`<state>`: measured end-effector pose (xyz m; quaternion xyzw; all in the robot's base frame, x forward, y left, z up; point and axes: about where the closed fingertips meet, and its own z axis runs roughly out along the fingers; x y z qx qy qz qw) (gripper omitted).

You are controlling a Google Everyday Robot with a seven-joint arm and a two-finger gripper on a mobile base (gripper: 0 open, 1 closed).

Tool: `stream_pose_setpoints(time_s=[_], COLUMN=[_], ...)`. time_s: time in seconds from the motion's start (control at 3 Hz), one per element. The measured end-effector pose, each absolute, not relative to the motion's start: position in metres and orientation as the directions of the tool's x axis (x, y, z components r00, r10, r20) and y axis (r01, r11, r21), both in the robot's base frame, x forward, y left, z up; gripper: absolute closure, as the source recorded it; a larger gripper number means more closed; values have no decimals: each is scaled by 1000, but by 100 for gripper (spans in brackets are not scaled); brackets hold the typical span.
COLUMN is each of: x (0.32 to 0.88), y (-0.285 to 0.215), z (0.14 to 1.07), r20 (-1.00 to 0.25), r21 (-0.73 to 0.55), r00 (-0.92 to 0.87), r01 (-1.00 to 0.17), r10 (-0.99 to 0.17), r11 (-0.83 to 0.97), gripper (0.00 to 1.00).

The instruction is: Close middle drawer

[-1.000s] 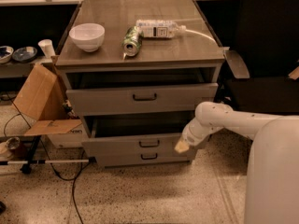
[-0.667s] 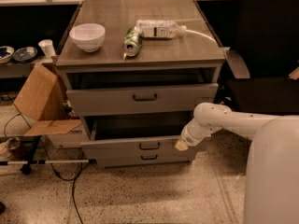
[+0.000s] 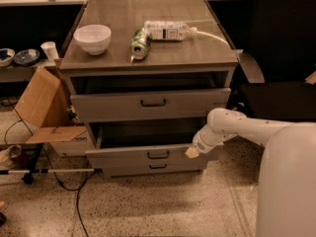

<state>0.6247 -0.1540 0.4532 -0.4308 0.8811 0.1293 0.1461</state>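
The middle drawer (image 3: 148,157) is a wide grey drawer with a medium-height front and a small dark centre handle (image 3: 158,155). It stands pulled out, and its dark tray (image 3: 143,133) shows behind the front. My gripper (image 3: 192,152), at the end of my white arm (image 3: 232,127), is at the right end of this drawer's front. The taller-fronted top drawer (image 3: 150,104) is also slightly out. The narrow bottom drawer front (image 3: 158,168) sits just below.
On the cabinet top (image 3: 158,58) are a white bowl (image 3: 92,37), a green can (image 3: 139,43) and a white bottle-like object (image 3: 168,30) with a cord. A cardboard box (image 3: 42,107) and floor cables (image 3: 64,181) are at left. A black chair (image 3: 281,78) is at right.
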Motion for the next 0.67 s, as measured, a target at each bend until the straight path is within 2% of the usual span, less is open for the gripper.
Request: stream_pose_setpoints(time_s=[0.67], x=[638], y=[-130], z=[453], r20=[-414], r21=[98], r00=[-553], r01=[-817], r10=[-723], r11=[568], gripper=[37])
